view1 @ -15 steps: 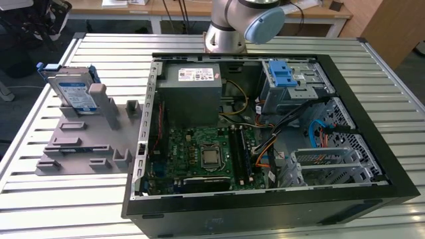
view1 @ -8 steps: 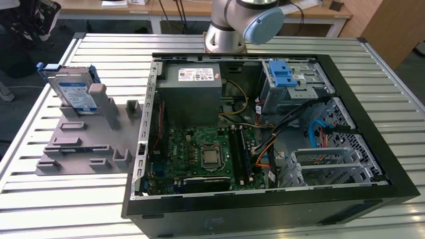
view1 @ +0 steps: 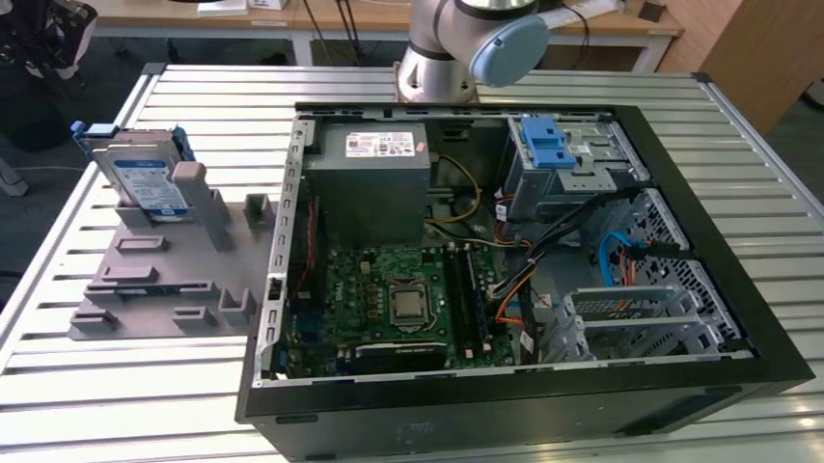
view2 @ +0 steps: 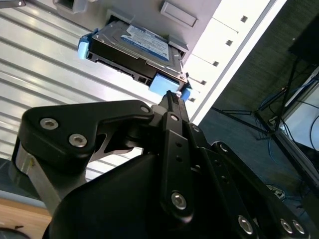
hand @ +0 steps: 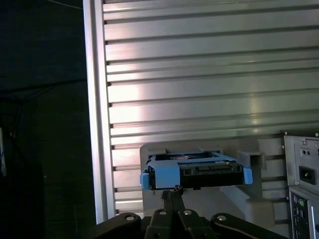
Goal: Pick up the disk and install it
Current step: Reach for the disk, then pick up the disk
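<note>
Standing on edge in a slot of the pale grey moulded plastic holder [view1: 154, 280], toward the exterior view's left: the flat rectangular silver disk [view1: 139, 181] with a white-and-blue label, framed by a blue plastic carrier. Not yet in the computer, and well apart from the silver metal drive cage with the blue plastic latch [view1: 566, 154]. Label face turned toward the exterior camera, with blue carrier tabs poking out along the upper edge.

Seen at an angle in the second wrist view, the same disk [view2: 134, 47]: label face, dark connector edge, and a blue tab at each end. Seen edge-on in the first wrist view, the disk [hand: 199, 169]: a thin dark side between two blue carrier ends, label turned away, grey holder around and below it.

In the foreground of both wrist views, the black metal two-fingered gripper [view2: 172, 95] [hand: 175, 190], fingers drawn together with no gap and holding nothing. Tip lined up with a blue tab of the carrier, yet apart from the disk.

Given by the exterior view, the wider layout:
- holder and open black computer case [view1: 515, 410] side by side on the slatted aluminium table [view1: 116, 395]
- inside the case, a green circuit board [view1: 386, 289] and a large grey metal box with a small white sticker [view1: 367, 183]
- at the table's far edge, the grey robot arm with a pale blue joint cap [view1: 451, 43]

Added by the first wrist view, the computer's grey rear panel with a power socket [hand: 303, 174], just beside the holder.
</note>
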